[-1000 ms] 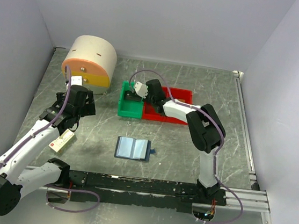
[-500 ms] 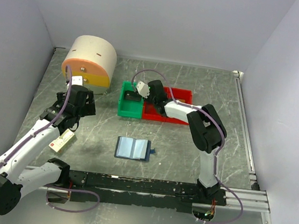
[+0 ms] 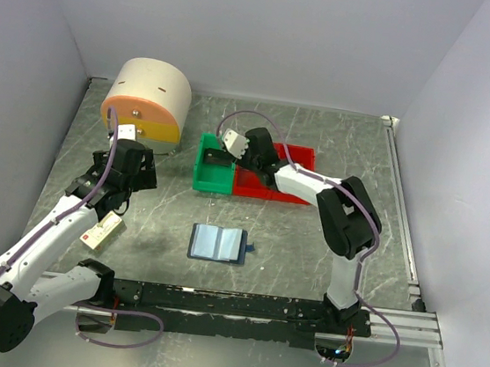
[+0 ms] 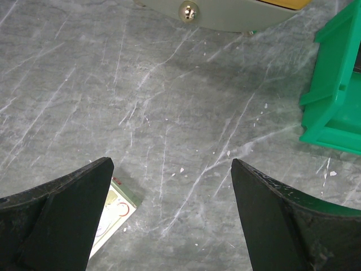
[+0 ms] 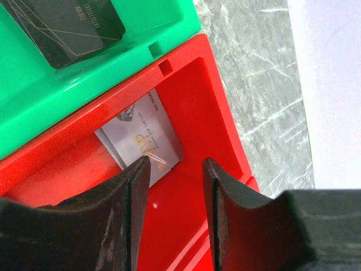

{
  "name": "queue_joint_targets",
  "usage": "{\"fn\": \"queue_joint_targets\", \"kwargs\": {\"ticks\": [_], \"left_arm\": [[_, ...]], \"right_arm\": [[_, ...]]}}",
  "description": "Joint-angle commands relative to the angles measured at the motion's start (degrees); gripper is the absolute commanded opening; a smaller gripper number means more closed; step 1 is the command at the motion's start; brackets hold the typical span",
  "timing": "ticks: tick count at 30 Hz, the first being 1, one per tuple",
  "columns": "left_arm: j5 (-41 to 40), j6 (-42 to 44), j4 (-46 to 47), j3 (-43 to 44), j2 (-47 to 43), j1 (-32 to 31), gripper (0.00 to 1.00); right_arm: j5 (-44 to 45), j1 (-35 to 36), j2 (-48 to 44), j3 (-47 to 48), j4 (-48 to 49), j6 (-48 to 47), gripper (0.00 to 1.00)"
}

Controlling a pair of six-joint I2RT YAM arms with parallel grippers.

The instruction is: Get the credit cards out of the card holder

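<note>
The card holder point(image 3: 218, 243) lies open and flat on the table, its pale blue-grey lining up and its strap tab on the right. No card stands out in it. A pale grey card with gold lettering point(image 5: 141, 138) lies in the red bin point(image 5: 220, 107). Dark cards point(image 5: 73, 25) lie in the green bin point(image 5: 169, 34); they also show in the top view point(image 3: 217, 156). My right gripper point(image 5: 176, 166) is open and empty above the red bin point(image 3: 288, 197), also seen from the top point(image 3: 247, 153). My left gripper point(image 4: 171, 169) is open and empty over bare table, far left of the holder point(image 3: 120, 194).
A cream box with a red label point(image 3: 102, 231) lies by my left gripper; it also shows in the left wrist view point(image 4: 115, 212). A cream drum with an orange-yellow face point(image 3: 148, 102) stands at the back left. The green bin point(image 3: 201, 179) adjoins the red bin.
My right gripper has risen slightly and opened. The left arm and the holder have not moved.
</note>
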Motion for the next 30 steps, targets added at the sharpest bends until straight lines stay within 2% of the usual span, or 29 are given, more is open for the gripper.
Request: {"fn": "queue_joint_targets", "kwargs": {"ticks": [1,5,9,11,13,15,18,22,24,26,30], "left_arm": [[0.19,0.8,1.29,0.57,0.2,0.39,0.98],[0.21,0.8,1.29,0.62,0.2,0.39,0.98],[0.34,0.8,1.28,0.61,0.18,0.38,0.98],[0.39,0.81,1.29,0.61,0.3,0.41,0.98],[0.42,0.8,1.2,0.63,0.27,0.44,0.99],[-0.27,0.45,0.8,0.85,0.21,0.43,1.0],[-2.14,-0.21,0.37,0.81,0.21,0.43,1.0],[-2.95,-1.09,-0.71,1.44,0.55,0.45,1.0],[-2.32,-1.05,-0.61,1.49,0.33,0.45,1.0],[-1.21,-0.89,-0.47,1.49,-0.06,0.45,1.0],[-0.32,-0.97,-0.89,1.51,-1.52,0.44,1.0]], "right_arm": [[-1.49,-0.15,-2.97,-0.64,-1.03,2.13,0.43],[-1.89,-0.15,-6.87,-1.04,0.75,6.75,0.44],[-0.72,-0.15,-12.84,-1.05,3.06,16.66,0.45],[2.88,-0.11,-15.89,-0.91,3.56,26.04,0.49],[11.58,-0.1,-18.97,-0.27,1.92,41.81,0.52],[14.34,-0.78,-20.67,1.54,-5.06,55.66,0.53],[6.36,-0.77,-22.31,2.76,-14.19,67.97,0.58],[-4.6,-0.05,-24.14,-2.28,-16.09,80.15,0.58],[-3.33,2.97,-26.01,-7.27,-14.35,84.98,0.58],[2.02,8.54,-27.55,-10.44,-13.8,87.1,0.58],[12.63,18.09,-26.43,-11.29,-19.91,93.54,0.59]]}}
